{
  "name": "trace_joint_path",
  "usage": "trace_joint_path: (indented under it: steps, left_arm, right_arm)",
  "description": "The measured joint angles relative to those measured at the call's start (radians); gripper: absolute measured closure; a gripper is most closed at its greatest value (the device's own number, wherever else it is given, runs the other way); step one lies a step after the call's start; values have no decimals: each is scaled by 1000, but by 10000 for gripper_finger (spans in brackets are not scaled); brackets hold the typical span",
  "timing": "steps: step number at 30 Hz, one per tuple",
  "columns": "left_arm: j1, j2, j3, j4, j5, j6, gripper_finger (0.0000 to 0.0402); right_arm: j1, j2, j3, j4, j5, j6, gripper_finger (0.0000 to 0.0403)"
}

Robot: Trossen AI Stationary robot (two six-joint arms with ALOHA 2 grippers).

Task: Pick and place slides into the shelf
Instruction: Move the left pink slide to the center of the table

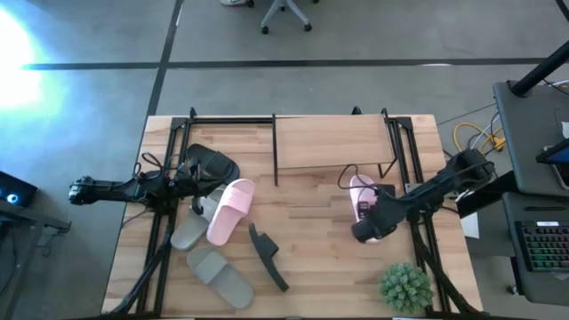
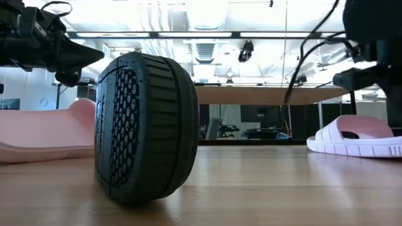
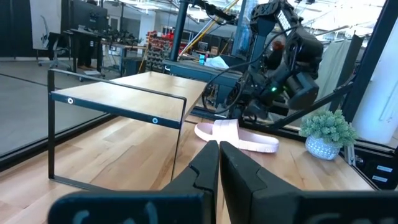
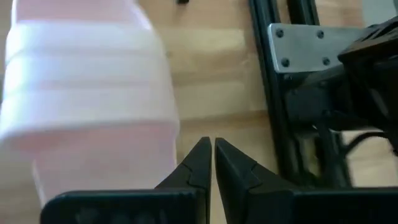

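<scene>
The shelf [image 1: 333,140] stands at the table's far middle, and nothing lies on its board [image 3: 118,99]. One pink slide [image 1: 360,196] lies flat in front of its right end. The other pink slide [image 1: 231,210], two pale grey slides [image 1: 189,229] [image 1: 220,276] and a flat black slide [image 1: 212,164] lie at the left. The second black slide [image 1: 267,258] stands on its side edge [image 2: 144,125]. My left gripper [image 3: 214,152] is shut and hovers over the flat black slide. My right gripper [image 4: 210,148] is shut above the near edge of the right pink slide [image 4: 87,93].
A small potted plant [image 1: 406,286] sits at the table's near right corner. Black frame rails [image 1: 418,178] run along both table sides. Bare wood lies open between the two groups of slides [image 1: 311,231]. A keyboard and equipment stand off the table's right side.
</scene>
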Motion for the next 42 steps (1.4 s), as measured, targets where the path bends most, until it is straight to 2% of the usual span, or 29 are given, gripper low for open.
trace_joint_path:
  steps: [3, 5, 9, 12, 14, 16, 22, 29, 35, 37, 40, 42]
  left_arm:
    - [0, 0, 0, 0, 0, 0, 401]
    - [0, 0, 0, 0, 0, 0, 401]
    - [0, 0, 0, 0, 0, 0, 401]
    - [0, 0, 0, 0, 0, 0, 401]
    - [0, 0, 0, 0, 0, 0, 401]
    - [0, 0, 0, 0, 0, 0, 401]
    - [0, 0, 0, 0, 0, 0, 401]
    - [0, 0, 0, 0, 0, 0, 401]
    - [0, 0, 0, 6, 0, -6, 401]
    - [0, 0, 0, 20, 6, -121, 401]
    - [0, -2, 0, 82, 13, -476, 401]
    - [0, -2, 0, 102, 5, -621, 401]
  right_arm:
    - [14, 0, 63, 4, -24, -68, 390]
    - [24, 0, 112, 78, -8, -126, 390]
    - [31, 2, 199, 381, 89, -360, 390]
    - [31, 28, 267, 519, 230, -473, 390]
    - [18, 57, 325, 527, 297, -544, 388]
    - [-1, 85, 382, 510, 319, -622, 378]
    - [-45, 155, 517, 504, 321, -847, 303]
    - [-76, 164, 588, 489, 320, -845, 222]
    - [-76, 144, 594, 488, 319, -819, 205]
    - [-77, 144, 594, 488, 319, -811, 206]
    - [-79, 145, 594, 488, 319, -793, 210]
    - [-81, 145, 594, 488, 320, -792, 212]
